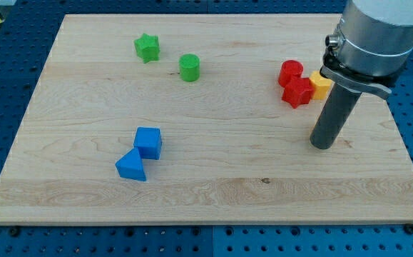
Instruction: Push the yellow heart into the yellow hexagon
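Observation:
My tip (322, 145) rests on the wooden board (213, 193) at the view's right. One yellow block (321, 85) shows just above the tip, partly hidden behind the rod; I cannot make out its shape. It touches a red star-like block (297, 93) on its left. A second red block (290, 71), rounded, sits just above the red star. No other yellow block is in sight; the arm's body covers the board's top right corner.
A green star (148, 48) and a green cylinder (190, 68) lie at the top left of centre. A blue cube (148, 142) and a blue triangle (131, 165) touch each other at the lower left.

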